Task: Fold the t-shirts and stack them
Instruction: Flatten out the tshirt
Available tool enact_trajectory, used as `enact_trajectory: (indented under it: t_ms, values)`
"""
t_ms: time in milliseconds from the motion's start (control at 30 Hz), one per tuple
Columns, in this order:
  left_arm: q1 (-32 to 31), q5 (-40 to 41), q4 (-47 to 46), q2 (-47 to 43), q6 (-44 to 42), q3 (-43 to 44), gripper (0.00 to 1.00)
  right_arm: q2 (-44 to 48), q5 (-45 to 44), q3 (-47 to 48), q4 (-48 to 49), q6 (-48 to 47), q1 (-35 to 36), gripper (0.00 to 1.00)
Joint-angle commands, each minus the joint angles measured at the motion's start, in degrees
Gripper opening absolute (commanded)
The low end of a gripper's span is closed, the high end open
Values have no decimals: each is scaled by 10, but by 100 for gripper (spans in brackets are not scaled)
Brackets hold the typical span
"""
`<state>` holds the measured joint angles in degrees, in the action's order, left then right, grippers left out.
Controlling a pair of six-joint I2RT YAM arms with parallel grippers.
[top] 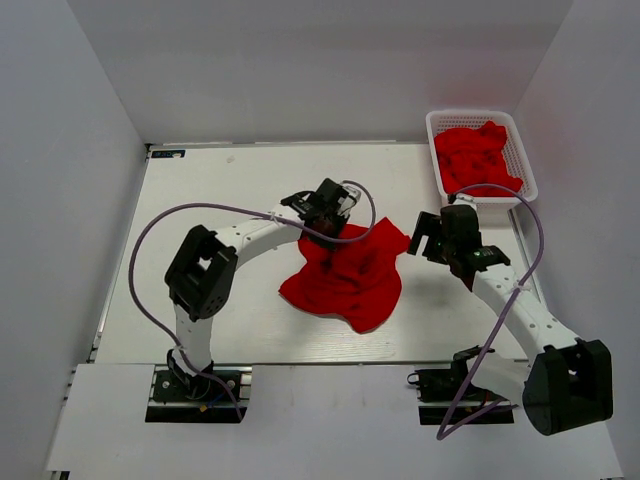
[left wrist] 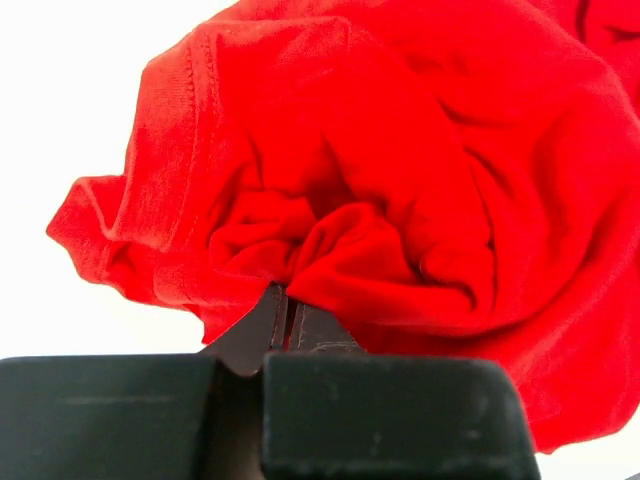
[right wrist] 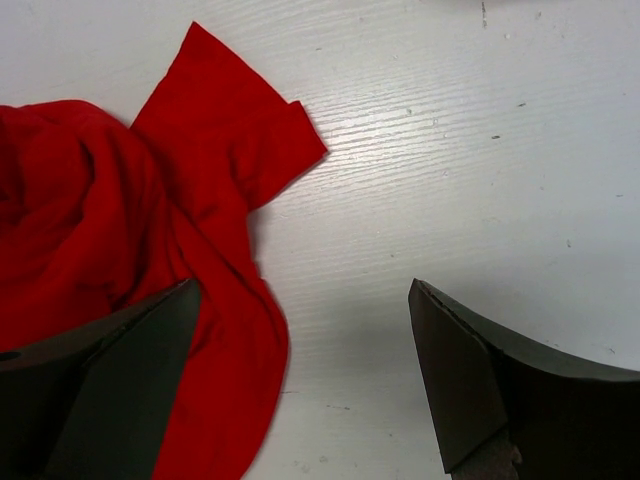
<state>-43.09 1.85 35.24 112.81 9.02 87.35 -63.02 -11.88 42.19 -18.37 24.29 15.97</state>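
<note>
A crumpled red t-shirt point(top: 348, 275) lies in the middle of the white table. My left gripper point(top: 335, 225) is shut on a bunched fold at its far edge; in the left wrist view the cloth point(left wrist: 380, 170) bulges out past the closed gripper point(left wrist: 288, 300). My right gripper point(top: 428, 238) is open and empty, just right of the shirt. In the right wrist view the shirt point(right wrist: 110, 240) lies at the left, a sleeve pointing up, and bare table shows at the gripper point(right wrist: 305, 300). More red t-shirts point(top: 476, 158) lie in the basket.
A white mesh basket point(top: 521, 160) stands at the table's back right corner. White walls enclose the table point(top: 230, 200) on three sides. Purple cables loop from both arms.
</note>
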Motion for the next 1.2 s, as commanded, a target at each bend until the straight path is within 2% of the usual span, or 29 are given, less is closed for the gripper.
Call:
enact_trajectory:
  t_ms: [0, 167, 500, 700, 1167]
  values:
    - [-7, 4, -62, -103, -6, -38, 0, -7, 12, 5, -4, -21, -4, 90]
    - [-7, 3, -131, -198, -6, -118, 0, -21, 28, 9, -5, -37, -4, 90]
    - [-7, 119, -112, -324, 27, -168, 0, -71, 29, 49, 16, -34, -4, 90]
    - [-2, 151, -90, -353, 44, -188, 0, -155, 44, 102, 32, -32, -2, 90]
    - [4, 182, -44, -396, 92, -228, 0, -341, 94, 224, 102, -136, 6, 90]
